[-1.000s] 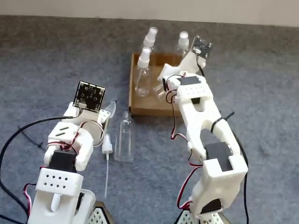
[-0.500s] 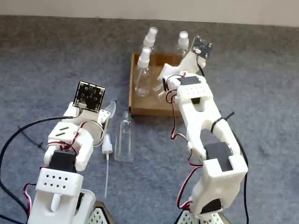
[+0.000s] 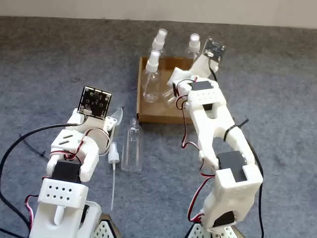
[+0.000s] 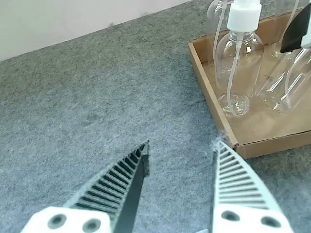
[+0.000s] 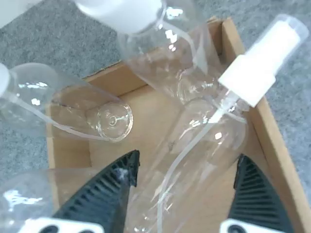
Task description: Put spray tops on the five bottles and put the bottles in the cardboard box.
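**Uncapped bottle (image 3: 132,145) lies by left gripper (image 4: 181,145)**

The uncapped bottle lies on the carpet (image 3: 59,59) at centre frame, long axis up-down, with the spray top (image 3: 113,153) alongside. The left gripper, just left of it, is half open and empty. The right gripper (image 5: 187,159), spread, straddles a capped bottle (image 5: 209,131) inside the cardboard box (image 3: 140,89).

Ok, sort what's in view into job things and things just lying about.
Job things: cardboard box; capped bottles inside it; uncapped bottle and loose spray top lying outside it.
Lying about: grey carpet; black cable by an arm.
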Controlling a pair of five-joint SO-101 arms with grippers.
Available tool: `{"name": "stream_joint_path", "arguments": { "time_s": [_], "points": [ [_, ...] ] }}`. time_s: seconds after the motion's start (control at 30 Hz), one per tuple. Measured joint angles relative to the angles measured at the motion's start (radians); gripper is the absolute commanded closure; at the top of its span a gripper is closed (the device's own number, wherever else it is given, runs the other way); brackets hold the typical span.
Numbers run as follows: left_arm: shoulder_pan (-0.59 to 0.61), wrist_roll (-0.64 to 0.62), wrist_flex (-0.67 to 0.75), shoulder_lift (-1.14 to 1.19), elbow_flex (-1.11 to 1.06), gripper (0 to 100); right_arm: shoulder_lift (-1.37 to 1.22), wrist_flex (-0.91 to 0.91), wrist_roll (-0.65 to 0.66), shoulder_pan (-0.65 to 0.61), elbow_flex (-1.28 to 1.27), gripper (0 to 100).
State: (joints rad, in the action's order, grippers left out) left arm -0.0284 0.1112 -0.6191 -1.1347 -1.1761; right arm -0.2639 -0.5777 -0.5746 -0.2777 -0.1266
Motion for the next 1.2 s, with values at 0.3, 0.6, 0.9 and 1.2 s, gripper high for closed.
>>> {"name": "stream_joint_path", "arguments": {
  "time_s": [0.3, 0.6, 0.9, 1.2],
  "points": [
    [0.0, 0.0, 0.0, 0.0, 0.0, 81, -0.083, 0.002, -0.003, 0.018, 0.012, 75.1],
    [0.0, 0.0, 0.0, 0.0, 0.0, 81, -0.083, 0.002, -0.003, 0.055, 0.012, 87.8],
    [0.0, 0.0, 0.0, 0.0, 0.0, 81, -0.083, 0.002, -0.038, 0.097, 0.012, 88.2],
    [0.0, 0.0, 0.0, 0.0, 0.0, 81, -0.037, 0.002, -0.057, 0.147, 0.04, 88.2]
  ]
}}
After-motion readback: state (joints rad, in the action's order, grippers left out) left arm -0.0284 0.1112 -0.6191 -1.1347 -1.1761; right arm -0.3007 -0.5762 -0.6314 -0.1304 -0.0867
